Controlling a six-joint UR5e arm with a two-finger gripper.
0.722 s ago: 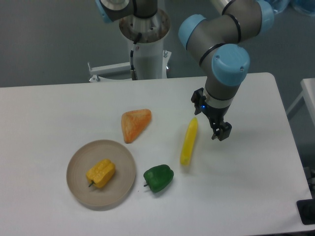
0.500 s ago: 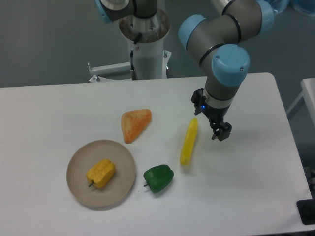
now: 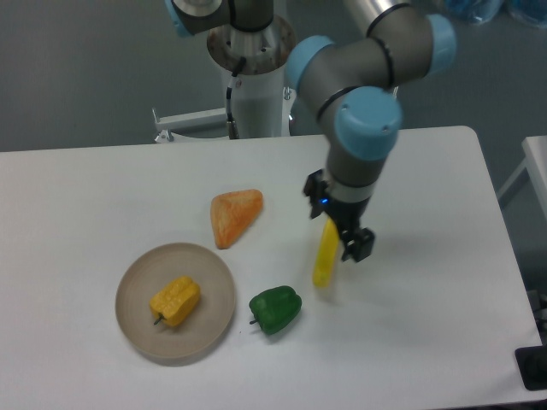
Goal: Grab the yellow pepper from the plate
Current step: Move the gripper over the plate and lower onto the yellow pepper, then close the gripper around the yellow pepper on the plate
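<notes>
the yellow pepper (image 3: 175, 300) lies on the plate (image 3: 137, 333), at eight o'clock from the gripper (image 3: 344, 237), well apart. it carries nothing; its gap i cannot tell. best travel high over the green pepper (image 3: 275, 309), then descend straight.

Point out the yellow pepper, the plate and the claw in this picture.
yellow pepper (image 3: 175, 300), fixed camera, middle of its lobed body.
plate (image 3: 215, 275), fixed camera, bare upper right rim.
claw (image 3: 342, 243), fixed camera, between its fingertips.
</notes>
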